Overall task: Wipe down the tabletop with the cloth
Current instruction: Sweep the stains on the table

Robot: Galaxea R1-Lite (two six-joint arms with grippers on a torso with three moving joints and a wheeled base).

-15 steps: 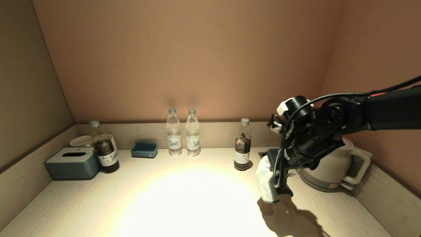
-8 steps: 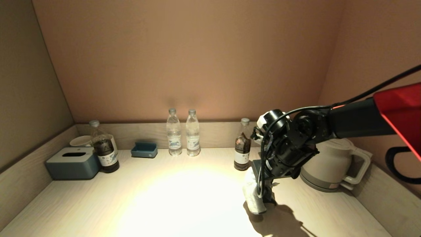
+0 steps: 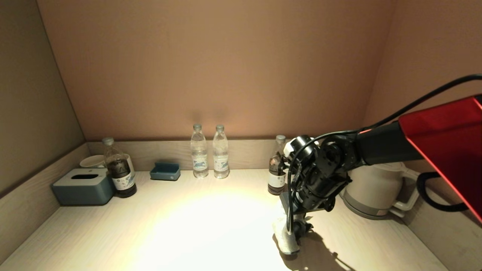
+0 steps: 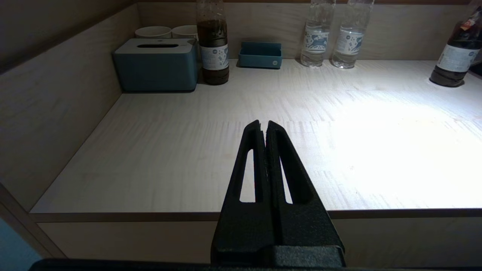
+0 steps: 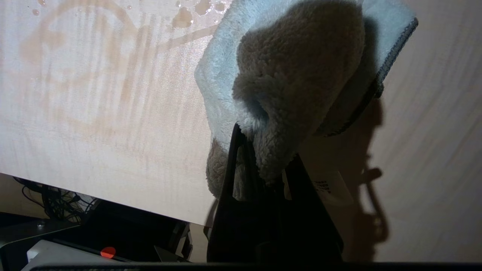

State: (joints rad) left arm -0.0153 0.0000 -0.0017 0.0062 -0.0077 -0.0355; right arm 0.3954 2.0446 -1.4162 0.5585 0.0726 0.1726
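The right tool [image 3: 297, 229] grips the fleece cloth [image 3: 285, 235], hanging at its 12 o'clock onto the tabletop [image 3: 211, 226]; the brown smear [image 5: 75, 67] lies toward 9 o'clock. The left tool [image 4: 263, 130], closed empty, idles at the near edge.

The right claw [image 3: 293, 230], clamped on the fluffy white microfibre cloth [image 3: 285, 236], is carried leftward and toward the near edge of the pale wooden counter [image 3: 211, 226]. The cloth is brought away from the cream electric kettle [image 3: 376, 190], and more of the kettle is now uncovered behind the arm.
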